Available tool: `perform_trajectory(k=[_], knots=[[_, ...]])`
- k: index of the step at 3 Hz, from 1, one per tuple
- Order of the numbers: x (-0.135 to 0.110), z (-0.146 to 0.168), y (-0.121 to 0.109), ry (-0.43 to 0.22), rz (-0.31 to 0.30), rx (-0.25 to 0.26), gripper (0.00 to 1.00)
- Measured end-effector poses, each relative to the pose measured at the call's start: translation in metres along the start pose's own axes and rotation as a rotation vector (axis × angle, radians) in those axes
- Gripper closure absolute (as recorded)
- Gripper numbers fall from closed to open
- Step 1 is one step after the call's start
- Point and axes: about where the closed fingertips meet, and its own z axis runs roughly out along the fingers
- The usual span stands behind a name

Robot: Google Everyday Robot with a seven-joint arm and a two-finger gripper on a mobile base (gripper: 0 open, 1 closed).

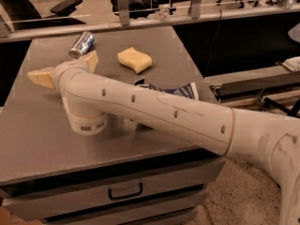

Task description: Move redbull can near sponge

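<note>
The redbull can (82, 43) lies on its side at the far left of the grey table (42, 139). The pale yellow sponge (134, 60) lies to its right, about a hand's width away. My gripper (62, 64) hovers over the table just in front of the can. It is open, with one tan finger (40, 77) pointing left and the other (91, 60) pointing up toward the can. The gripper holds nothing. My white arm (154, 111) crosses the table from the right.
A dark blue chip bag (177, 91) lies flat at the right of the table, partly hidden under my arm. A railing (123, 3) and office chairs stand behind the table. Drawers (124, 190) are in the table's front. A metal beam (253, 78) is to the right.
</note>
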Motion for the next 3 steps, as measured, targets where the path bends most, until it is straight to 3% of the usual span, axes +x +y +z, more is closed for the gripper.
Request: perform_trajectory(k=[1, 3], knots=[[0.006, 0.024, -0.009, 0.016, 0.03, 0.047, 0.0], [0.014, 0.06, -0.022, 0.01, 0.049, 0.089, 0.0]])
